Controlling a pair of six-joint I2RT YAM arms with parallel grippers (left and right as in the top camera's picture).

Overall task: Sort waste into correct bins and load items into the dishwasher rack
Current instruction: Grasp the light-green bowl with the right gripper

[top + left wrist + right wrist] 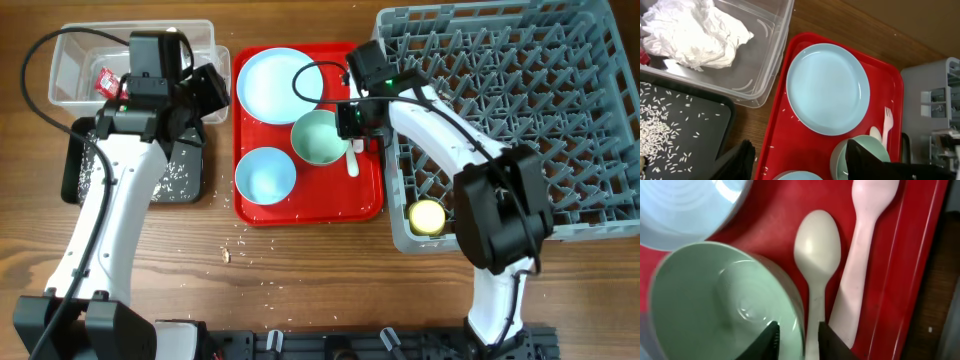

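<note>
My right gripper [352, 120] [797, 335] is closing on the rim of the mint bowl [318, 138] [715, 300], one finger inside and one outside. The white spoon [817, 245] and fork [865, 255] lie just right of that bowl on the flat red tray [300, 208]. The pale blue plate [275, 82] [827, 87] and a light blue bowl [265, 172] are also on it. My left gripper [205, 90] [800, 160] is open and empty over the tray's left edge. The napkin [695, 32] and red wrapper [106, 82] lie in the clear tub [70, 70]. Rice crumbs [655, 135] lie in the black tray [80, 175].
The grey dishwasher rack [520, 90] fills the right side, with the yellow cup [428, 216] in its front left corner. A few crumbs [226, 255] lie on the wooden table in front of the red tray. My left arm covers part of the tub and the black tray.
</note>
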